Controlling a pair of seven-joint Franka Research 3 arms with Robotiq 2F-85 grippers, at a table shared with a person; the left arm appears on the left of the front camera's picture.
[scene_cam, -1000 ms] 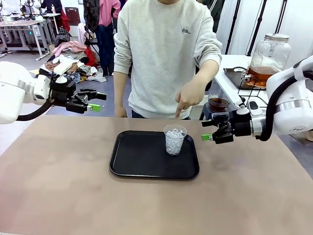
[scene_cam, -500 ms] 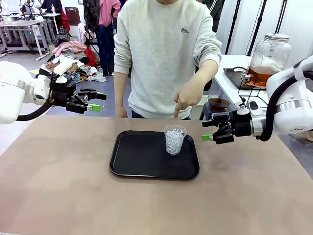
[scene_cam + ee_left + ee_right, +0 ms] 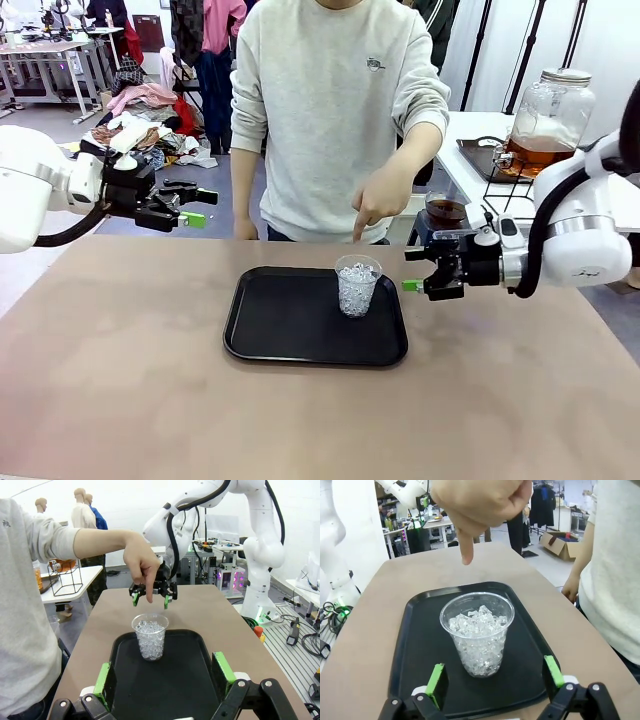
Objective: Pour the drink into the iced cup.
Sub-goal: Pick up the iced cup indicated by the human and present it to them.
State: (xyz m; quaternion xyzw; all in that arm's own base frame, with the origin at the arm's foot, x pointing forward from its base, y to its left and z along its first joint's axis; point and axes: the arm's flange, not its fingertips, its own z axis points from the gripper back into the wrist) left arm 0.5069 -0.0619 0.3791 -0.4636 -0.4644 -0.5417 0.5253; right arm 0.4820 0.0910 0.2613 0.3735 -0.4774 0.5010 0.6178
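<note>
Pointing hand [image 3: 385,195], one iced cup [image 3: 357,287]

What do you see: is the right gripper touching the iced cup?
Apart. The front view shows a clear gap between the right gripper and the iced cup.

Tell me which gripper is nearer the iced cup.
The right gripper: it hangs open just right of the black tray, beside the iced cup. The left gripper sits far off, past the tray's left side.

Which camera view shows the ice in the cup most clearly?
The right wrist view: the iced cup is near and large, ice pieces distinct. The left wrist view shows it smaller, the front view smallest.
</note>
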